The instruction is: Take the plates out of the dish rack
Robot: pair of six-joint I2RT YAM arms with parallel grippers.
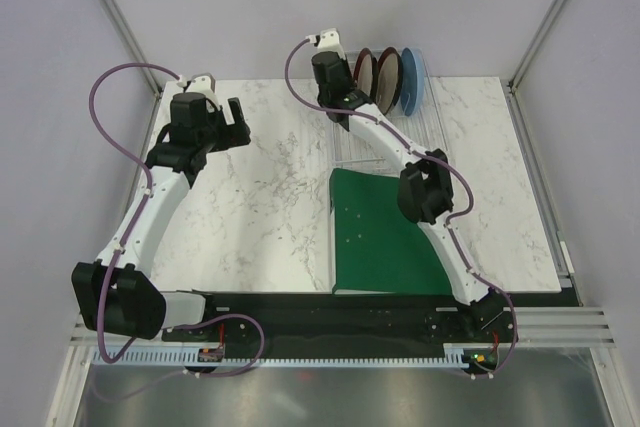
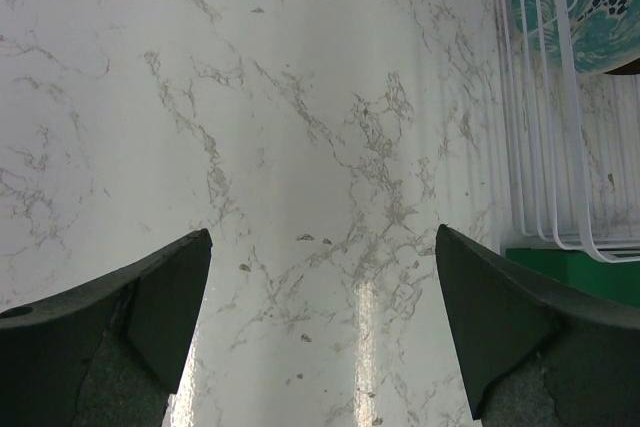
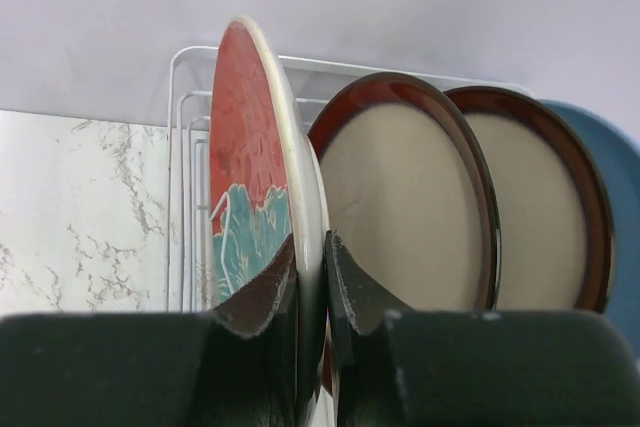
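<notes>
The red plate with teal flower pattern (image 3: 250,147) stands upright at the left end of the dish rack (image 3: 185,147). My right gripper (image 3: 312,247) is shut on its lower rim, one finger on each face. Behind it stand two dark-red-rimmed cream plates (image 3: 400,207) (image 3: 540,217) and the light blue plate (image 3: 620,197). In the top view the plates (image 1: 390,77) stand at the far end of the clear rack (image 1: 400,137), with my right gripper (image 1: 350,87) against them. My left gripper (image 2: 325,247) is open and empty above the marble table, left of the rack (image 2: 540,147).
A flat green folder (image 1: 385,237) lies in front of the rack; its corner shows in the left wrist view (image 2: 580,267). The marble table (image 1: 260,187) is enclosed by pale walls at the back and sides. The right arm stretches over the folder and rack.
</notes>
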